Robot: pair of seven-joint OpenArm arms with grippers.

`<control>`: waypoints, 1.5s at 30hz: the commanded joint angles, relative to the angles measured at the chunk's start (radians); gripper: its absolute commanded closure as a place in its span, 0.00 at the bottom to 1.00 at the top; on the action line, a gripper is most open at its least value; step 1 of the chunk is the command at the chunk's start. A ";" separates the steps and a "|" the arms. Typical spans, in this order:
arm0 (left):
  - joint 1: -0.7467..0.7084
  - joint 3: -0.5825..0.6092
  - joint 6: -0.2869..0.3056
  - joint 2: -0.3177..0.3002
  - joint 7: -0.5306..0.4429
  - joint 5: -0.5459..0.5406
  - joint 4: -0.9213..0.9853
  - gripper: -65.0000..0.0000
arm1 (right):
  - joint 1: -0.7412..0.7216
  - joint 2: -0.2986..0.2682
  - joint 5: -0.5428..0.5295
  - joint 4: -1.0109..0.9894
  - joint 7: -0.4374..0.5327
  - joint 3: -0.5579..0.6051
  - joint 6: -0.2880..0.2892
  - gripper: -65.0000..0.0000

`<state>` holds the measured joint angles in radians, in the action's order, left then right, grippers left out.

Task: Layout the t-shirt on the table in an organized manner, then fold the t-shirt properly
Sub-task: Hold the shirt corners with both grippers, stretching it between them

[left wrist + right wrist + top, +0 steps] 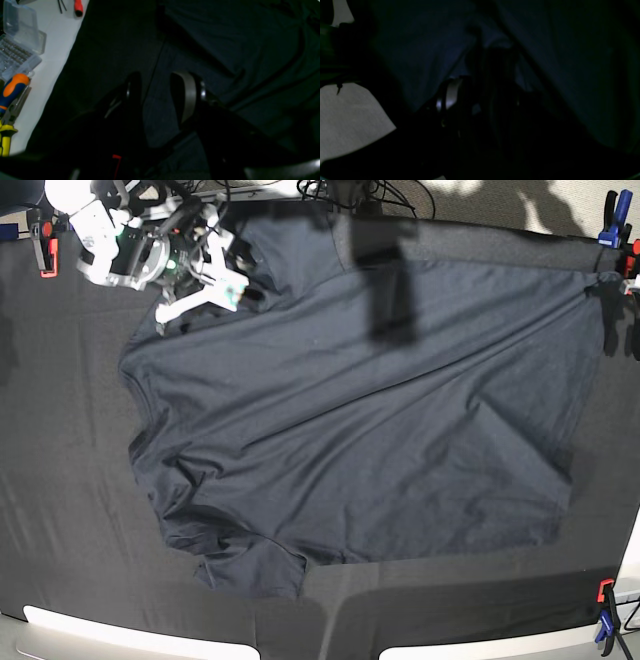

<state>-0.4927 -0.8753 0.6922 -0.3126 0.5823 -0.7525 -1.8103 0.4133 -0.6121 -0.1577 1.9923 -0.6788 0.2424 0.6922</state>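
Shirt (350, 410) spread across table (60, 480)
No readable writing. Left fingers (186, 100) released over cloth at two o'clock; right gripper (205, 285) at eleven o'clock on a sleeve, grip unclear.

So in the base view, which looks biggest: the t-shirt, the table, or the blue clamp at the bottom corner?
Largest to smallest, as they look in the base view:
1. table, it fills nearly the whole picture
2. t-shirt, spread over much of the table
3. blue clamp, tiny at the corner
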 commanded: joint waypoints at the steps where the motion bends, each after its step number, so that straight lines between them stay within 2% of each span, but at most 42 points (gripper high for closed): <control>1: 0.000 -0.006 0.006 -0.018 -0.030 -0.016 -0.016 0.68 | -0.003 -0.011 -0.010 0.022 0.013 -0.005 0.006 0.67; 10: 0.000 -0.006 0.006 -0.018 -0.030 -0.016 -0.016 0.68 | -0.002 -0.011 -0.015 0.006 -0.023 -0.005 0.006 0.67; 14: 0.000 -0.006 0.006 -0.018 -0.030 -0.016 -0.016 0.68 | -0.003 -0.011 -0.063 -0.043 -0.053 -0.005 0.006 0.67; 22: 0.000 -0.006 0.006 -0.018 -0.030 -0.016 -0.016 0.68 | -0.003 -0.011 -0.059 -0.098 -0.060 -0.005 0.006 0.67; 24: -0.001 -0.006 0.006 -0.018 -0.029 -0.016 -0.016 0.68 | -0.003 -0.011 -0.059 -0.098 -0.059 -0.005 0.006 0.75; 27: 0.000 -0.006 0.006 -0.018 -0.011 -0.015 -0.016 0.68 | -0.003 -0.011 -0.039 -0.098 -0.055 -0.005 0.006 0.97; 28: -0.001 -0.006 0.006 -0.018 0.002 -0.015 -0.016 0.68 | -0.003 -0.011 -0.016 -0.098 -0.045 -0.005 0.006 1.00; 32: -0.001 -0.006 0.006 -0.028 0.038 -0.002 -0.017 0.68 | -0.003 -0.011 0.059 -0.098 0.008 -0.005 0.006 1.00; 36: -0.004 -0.006 0.006 -0.089 0.039 0.048 -0.017 0.68 | -0.003 -0.011 0.058 -0.098 0.027 -0.005 0.006 1.00; 41: -0.026 -0.006 0.006 -0.212 0.092 0.056 -0.017 0.68 | -0.003 -0.011 0.058 -0.098 0.027 -0.005 0.006 1.00; 45: -0.106 0.023 0.006 -0.316 0.060 0.077 -0.018 0.68 | -0.014 -0.011 0.057 -0.098 0.027 -0.005 0.006 1.00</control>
<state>-0.5976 -0.8452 0.6930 -0.6128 0.6613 -0.6624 -1.8111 0.4065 -0.6117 -0.1055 1.8847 -0.6586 0.2417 0.7002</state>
